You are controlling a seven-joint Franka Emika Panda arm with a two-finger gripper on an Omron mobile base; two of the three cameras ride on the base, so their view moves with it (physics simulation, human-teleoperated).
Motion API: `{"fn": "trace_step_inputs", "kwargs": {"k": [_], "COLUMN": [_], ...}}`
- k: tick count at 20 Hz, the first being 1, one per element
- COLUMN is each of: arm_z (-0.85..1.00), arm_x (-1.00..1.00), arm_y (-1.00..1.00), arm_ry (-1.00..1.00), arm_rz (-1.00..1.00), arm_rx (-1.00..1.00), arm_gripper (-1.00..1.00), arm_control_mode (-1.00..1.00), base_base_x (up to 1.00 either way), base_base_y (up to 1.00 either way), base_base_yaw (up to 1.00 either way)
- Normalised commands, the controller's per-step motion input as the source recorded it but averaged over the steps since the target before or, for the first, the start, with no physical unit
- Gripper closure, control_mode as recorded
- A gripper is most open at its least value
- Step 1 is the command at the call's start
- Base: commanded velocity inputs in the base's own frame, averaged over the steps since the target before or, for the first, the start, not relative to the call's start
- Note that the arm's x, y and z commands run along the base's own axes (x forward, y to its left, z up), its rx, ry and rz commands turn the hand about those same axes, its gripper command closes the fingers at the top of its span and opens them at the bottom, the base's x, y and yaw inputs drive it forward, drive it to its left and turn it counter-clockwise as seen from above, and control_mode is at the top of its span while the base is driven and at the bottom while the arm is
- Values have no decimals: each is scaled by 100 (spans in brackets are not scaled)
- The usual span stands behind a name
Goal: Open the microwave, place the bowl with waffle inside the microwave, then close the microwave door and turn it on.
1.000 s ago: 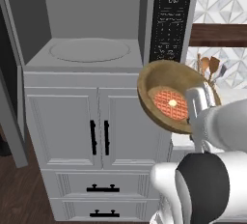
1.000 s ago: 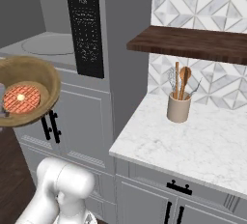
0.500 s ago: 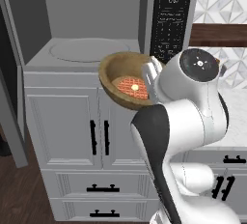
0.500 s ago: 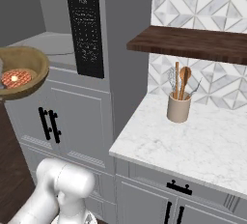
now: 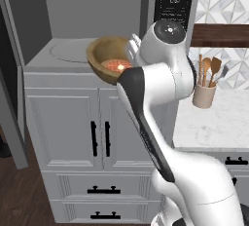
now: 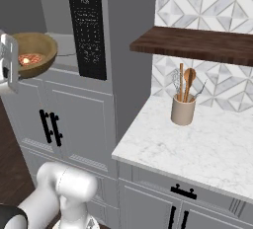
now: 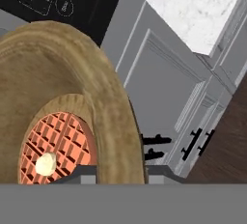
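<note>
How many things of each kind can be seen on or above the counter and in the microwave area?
Wooden bowl with waffle: 1
Utensil cup: 1
Wooden shelf: 1
Microwave: 1
Total: 4

The large built-in grey microwave [image 5: 97, 25] stands open, its grey cavity showing a round turntable [image 5: 73, 52] on the floor and its black button panel [image 6: 88, 25] with a display on the right. The shallow round brown wooden bowl [image 5: 109, 59] with a reddish-orange waffle [image 7: 55, 143] inside is held in the air at the cavity's front edge, tilted toward the camera, just left of the panel.
</note>
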Motion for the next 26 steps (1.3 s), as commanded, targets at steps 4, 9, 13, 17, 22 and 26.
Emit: {"fn": "trace_step_inputs", "kwargs": {"k": [4,9,13,17,22,26], "arm_z": [28,4,0,0,0,0], "arm_x": [81,73,65,69,77,79], "arm_y": [54,21,0,0,0,0], "arm_ry": [1,-2,-2,-3,0,0], "arm_rz": [0,-1,0,0,-3,-4], "arm_rx": [-14,-4,0,0,0,0], "arm_gripper": [100,100,100,100,100,100], "arm_control_mode": [-100,-100,-100,-100,-100,-100], "base_base_x": [0,0,0,0,0,0], "base_base_y": [0,0,0,0,0,0], "base_base_yaw": [0,0,0,0,0,0]}}
